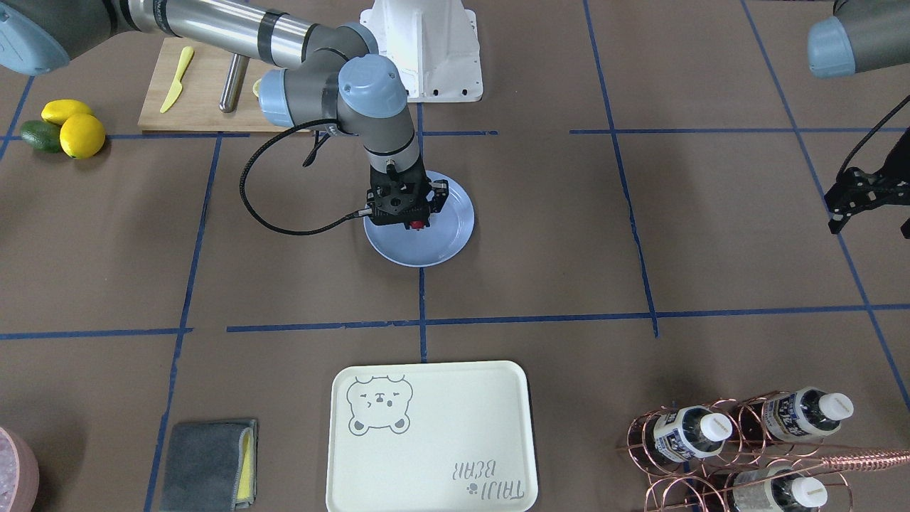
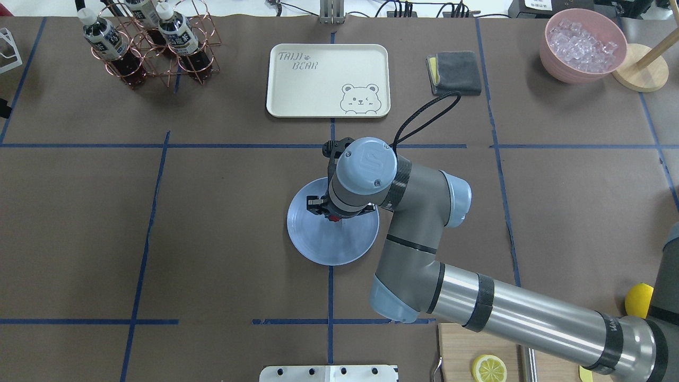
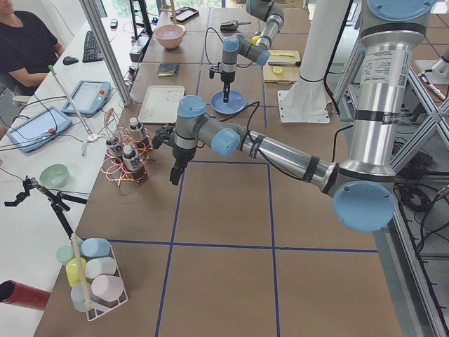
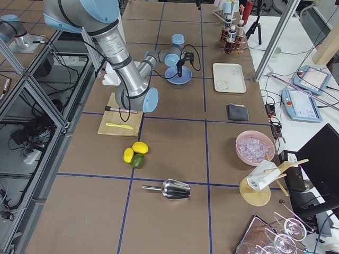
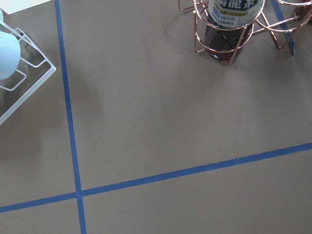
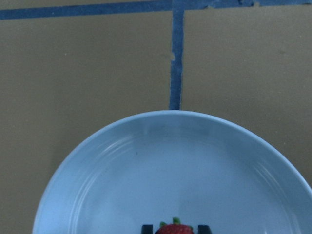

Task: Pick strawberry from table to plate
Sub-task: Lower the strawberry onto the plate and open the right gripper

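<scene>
My right gripper (image 1: 418, 222) hangs low over the light-blue plate (image 1: 449, 242), shut on the small red strawberry (image 1: 418, 225). In the right wrist view the strawberry (image 6: 174, 229) sits between two black fingertips (image 6: 146, 228) at the bottom edge, above the plate's bare inside (image 6: 146, 175). From overhead the wrist hides most of the gripper (image 2: 333, 214); only a red speck of strawberry (image 2: 333, 217) shows over the plate (image 2: 318, 246). My left gripper (image 1: 871, 226) hovers open and empty far off, above the brown-paper table (image 1: 554, 235) near the bottle rack.
A cream bear-print tray (image 2: 328, 79) lies beyond the plate. A copper rack of bottles (image 2: 143, 42), a grey cloth (image 2: 455, 71) and a pink bowl of ice (image 2: 582, 45) line the far side. Two lemons and an avocado (image 1: 65, 128) sit by the wooden cutting board (image 1: 206, 92).
</scene>
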